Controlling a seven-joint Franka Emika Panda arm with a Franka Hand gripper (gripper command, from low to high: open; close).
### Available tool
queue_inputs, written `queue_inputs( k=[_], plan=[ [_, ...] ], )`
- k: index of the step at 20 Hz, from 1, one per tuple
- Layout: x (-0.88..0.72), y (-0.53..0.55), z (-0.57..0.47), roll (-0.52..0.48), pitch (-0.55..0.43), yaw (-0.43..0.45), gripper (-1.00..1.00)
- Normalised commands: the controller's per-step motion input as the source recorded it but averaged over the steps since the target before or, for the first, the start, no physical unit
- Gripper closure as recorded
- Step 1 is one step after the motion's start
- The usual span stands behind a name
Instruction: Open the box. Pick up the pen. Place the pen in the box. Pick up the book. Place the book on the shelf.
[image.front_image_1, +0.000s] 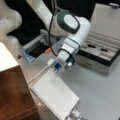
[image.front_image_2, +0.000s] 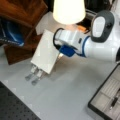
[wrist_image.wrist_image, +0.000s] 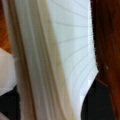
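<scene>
My gripper (image.front_image_1: 75, 114) is open at one short edge of the book (image.front_image_1: 53, 96), a white spiral-bound notebook. In a front view the book (image.front_image_2: 46, 52) shows tilted above the table, close to the shelf (image.front_image_2: 22, 10), with the gripper (image.front_image_2: 35, 75) at its upper end. The wrist view is filled by the book's (wrist_image.wrist_image: 62, 50) page edges, with the brown wood of the shelf (wrist_image.wrist_image: 107, 37) to the right. The shelf (image.front_image_1: 12, 95) has a pale top. The box (image.front_image_1: 95, 63) stands open with its lid up, and the pen (image.front_image_1: 97, 48) lies in it. Both the box (image.front_image_2: 100, 107) and the pen (image.front_image_2: 113, 101) also show at a front view's bottom right.
A grey recess with a blue edge (image.front_image_1: 30, 53) lies behind the arm, an orange piece (image.front_image_1: 48, 50) beside it. A white cable (image.front_image_1: 40, 72) runs across the table toward the shelf. A cream cone-shaped object (image.front_image_2: 68, 10) stands at a front view's top. A dark blue object (image.front_image_2: 10, 32) sits by the shelf.
</scene>
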Motion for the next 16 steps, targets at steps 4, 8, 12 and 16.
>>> queue_inputs(
  k=[4, 8, 12, 16],
  plan=[
    [0.13, -0.02, -0.18, -0.244, -0.092, 0.057, -1.00],
    [0.10, -0.07, -0.01, -0.206, -0.020, 0.103, -1.00],
    [0.07, -0.09, 0.06, -0.173, 0.018, 0.106, -1.00],
    [0.04, -0.11, 0.06, -0.153, 0.052, 0.117, 1.00]
  ],
)
